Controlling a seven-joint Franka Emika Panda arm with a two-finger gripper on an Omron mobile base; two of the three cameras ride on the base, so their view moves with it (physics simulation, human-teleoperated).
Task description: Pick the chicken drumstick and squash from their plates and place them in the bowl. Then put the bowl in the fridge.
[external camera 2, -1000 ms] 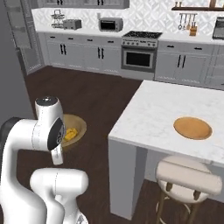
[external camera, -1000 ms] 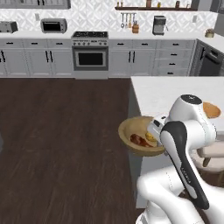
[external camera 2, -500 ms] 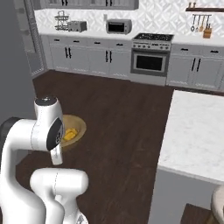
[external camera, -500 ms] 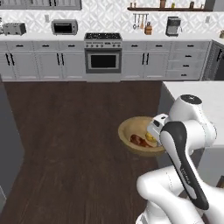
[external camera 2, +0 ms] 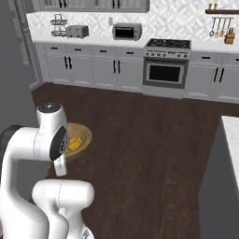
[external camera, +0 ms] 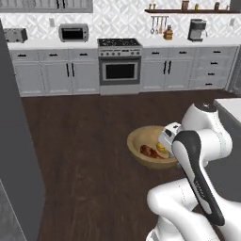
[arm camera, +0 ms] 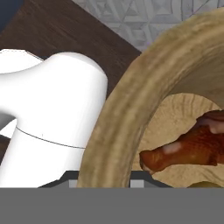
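So the big change over the last second: the whole view has swung round. The island counter and the stool that sat on our right are sliding out of frame, and a tall grey slab, most likely the fridge (external camera: 16,155), now fills the left edge of the left base view. That's the base turning, not the things moving. For the task it means we're done loading and are on the carry-to-fridge leg.

Going left to right in the left base view: the fridge side, bare dark floor, then the bowl (external camera: 141,141) held up in the air beside the arm. The gripper (external camera: 167,137) is clamped on the bowl's near rim, jaws pinched tight on the wall.

Count: one bowl, one chicken drumstick (external camera: 148,151) and one squash (external camera: 163,148) inside it, with a gap between them. In the hand view the drumstick lies just behind the rim.
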